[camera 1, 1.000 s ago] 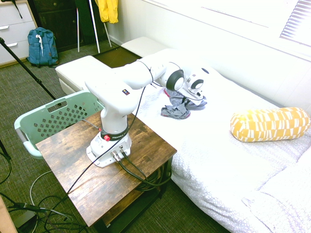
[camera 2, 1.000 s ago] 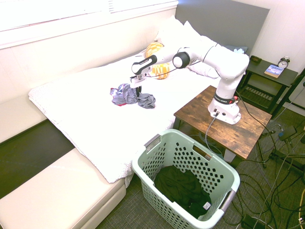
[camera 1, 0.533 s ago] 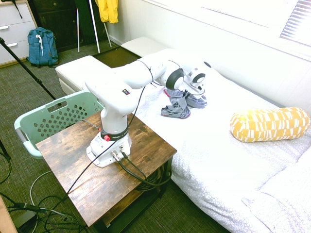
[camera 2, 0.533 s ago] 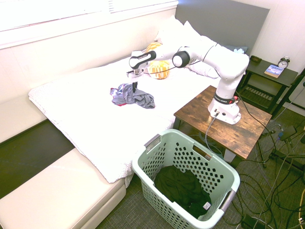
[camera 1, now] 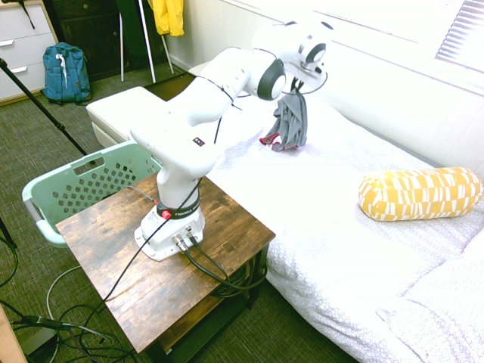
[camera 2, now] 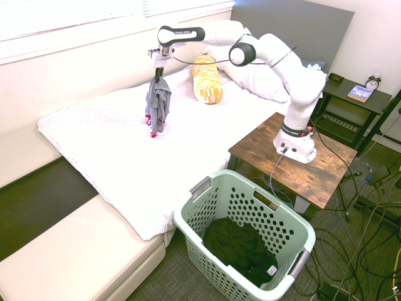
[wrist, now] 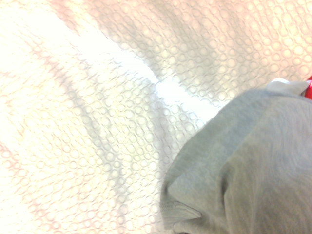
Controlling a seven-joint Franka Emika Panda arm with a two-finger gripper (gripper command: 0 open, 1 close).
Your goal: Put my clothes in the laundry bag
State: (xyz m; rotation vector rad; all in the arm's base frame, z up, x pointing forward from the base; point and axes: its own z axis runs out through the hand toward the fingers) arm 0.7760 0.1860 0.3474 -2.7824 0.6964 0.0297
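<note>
A home bedroom: white-quilted bed [camera 2: 125,144] with pillows [camera 2: 250,69] and grey headboard [camera 2: 294,25], alarm clock [camera 2: 373,82] on nightstand [camera 2: 351,94], dresser [camera 1: 23,45], yellow jacket [camera 1: 168,15] hanging, carpeted floor [camera 1: 45,144].

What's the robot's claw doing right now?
Gripper: closed on the grey garment, which hangs from it above the bed.
</note>
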